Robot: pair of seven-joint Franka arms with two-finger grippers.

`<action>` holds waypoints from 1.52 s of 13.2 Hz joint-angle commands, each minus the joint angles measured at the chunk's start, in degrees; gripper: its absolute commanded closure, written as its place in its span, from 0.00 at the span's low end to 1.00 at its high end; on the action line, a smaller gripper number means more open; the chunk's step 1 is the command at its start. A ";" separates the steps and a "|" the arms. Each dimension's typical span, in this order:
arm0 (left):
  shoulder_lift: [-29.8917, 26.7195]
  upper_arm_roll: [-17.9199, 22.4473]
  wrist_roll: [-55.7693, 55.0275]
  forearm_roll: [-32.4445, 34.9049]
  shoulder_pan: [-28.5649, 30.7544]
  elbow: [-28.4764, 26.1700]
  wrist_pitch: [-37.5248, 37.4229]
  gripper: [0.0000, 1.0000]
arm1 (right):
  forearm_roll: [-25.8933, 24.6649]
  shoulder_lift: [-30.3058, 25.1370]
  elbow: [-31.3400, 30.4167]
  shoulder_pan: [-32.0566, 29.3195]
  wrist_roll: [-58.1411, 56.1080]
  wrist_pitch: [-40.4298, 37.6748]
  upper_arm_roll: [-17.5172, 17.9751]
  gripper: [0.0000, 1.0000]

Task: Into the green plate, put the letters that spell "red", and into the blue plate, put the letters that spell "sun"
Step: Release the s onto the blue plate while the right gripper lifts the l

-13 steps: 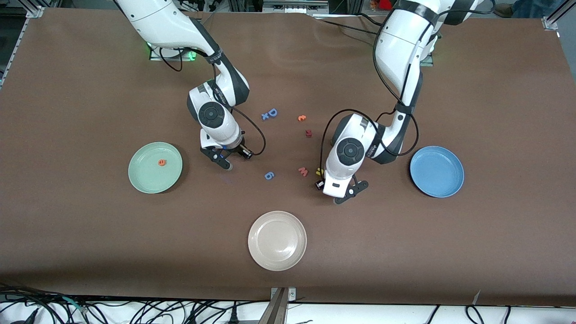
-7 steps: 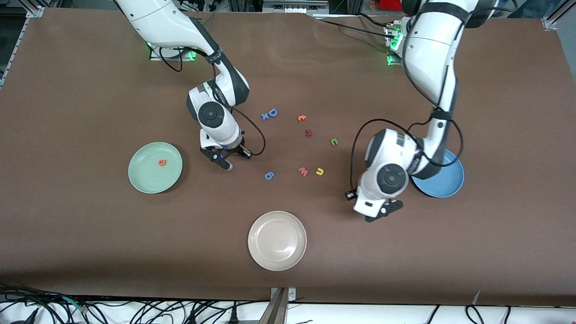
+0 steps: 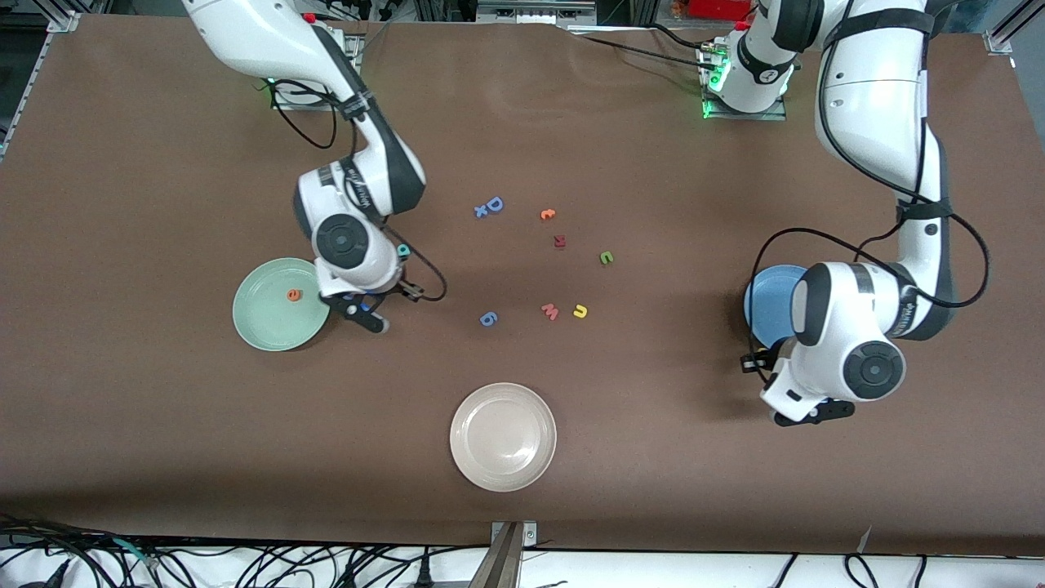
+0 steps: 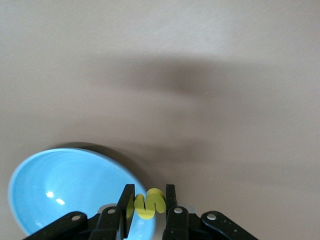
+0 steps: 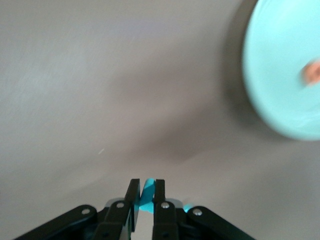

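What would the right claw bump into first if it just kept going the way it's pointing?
Probably bare table: the right claw, pinching a teal letter, points at brown surface beside the green plate, though depth is unclear.

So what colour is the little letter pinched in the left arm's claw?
Yellow. The letter sits clamped in the left claw, clearest in the left wrist view.

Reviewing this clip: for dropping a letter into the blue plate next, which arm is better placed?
Left. The left gripper is shut on the yellow s beside the blue plate. The right gripper pinches a teal letter at the green plate, the table's right-arm end.
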 commanded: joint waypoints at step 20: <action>-0.93 -3.37 -20.56 -11.25 -11.84 -4.86 5.31 0.00 | 7.81 5.04 -3.32 -16.95 -57.32 -0.10 -7.38 0.41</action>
